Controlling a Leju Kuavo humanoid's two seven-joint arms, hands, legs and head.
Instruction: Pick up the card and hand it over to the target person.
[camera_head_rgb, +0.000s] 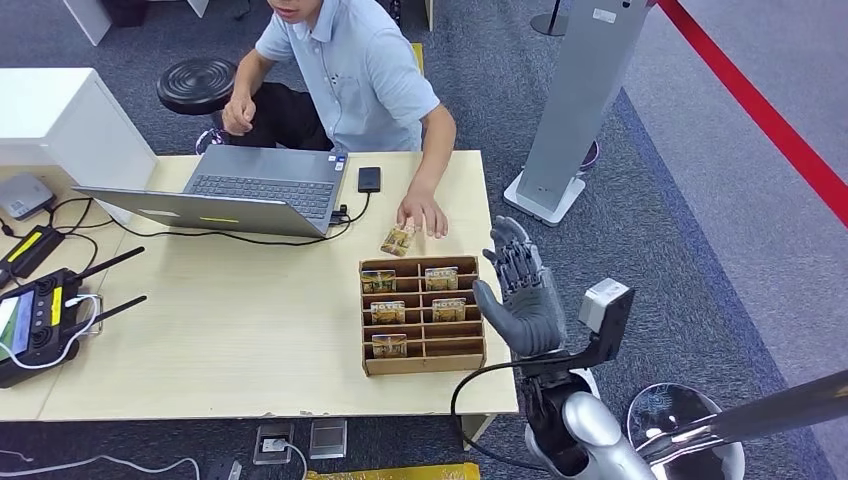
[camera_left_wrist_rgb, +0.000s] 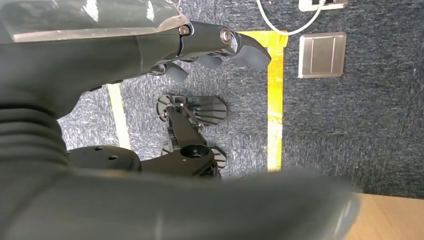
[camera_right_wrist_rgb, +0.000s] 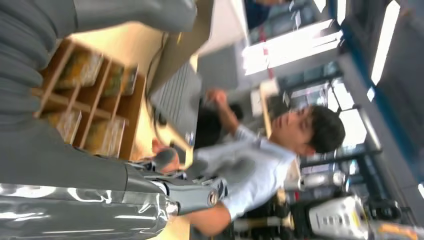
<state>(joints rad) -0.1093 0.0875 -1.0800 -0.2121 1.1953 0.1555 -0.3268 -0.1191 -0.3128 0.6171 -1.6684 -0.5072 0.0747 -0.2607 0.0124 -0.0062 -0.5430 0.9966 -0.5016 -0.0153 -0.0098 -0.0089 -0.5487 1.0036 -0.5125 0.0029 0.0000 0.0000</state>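
The right hand (camera_head_rgb: 520, 295) hovers just beside the slotted cardboard rack (camera_head_rgb: 423, 362), its grey fingers spread and holding nothing. A glossy rectangular card (camera_head_rgb: 397, 240) lies flat on the pale wooden table (camera_head_rgb: 220, 340), under the person's hand (camera_head_rgb: 423, 213). The left hand (camera_left_wrist_rgb: 200, 47) (over speckled carpet) hangs with fingers apart, holding nothing.

Right wrist view motion-blurred; card (camera_head_rgb: 397, 240) print unreadable.

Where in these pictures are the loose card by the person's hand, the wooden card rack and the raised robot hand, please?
loose card (camera_head_rgb: 397, 240), head view, middle of its face.
wooden card rack (camera_head_rgb: 425, 363), head view, front wall.
right robot hand (camera_head_rgb: 523, 300), head view, palm.
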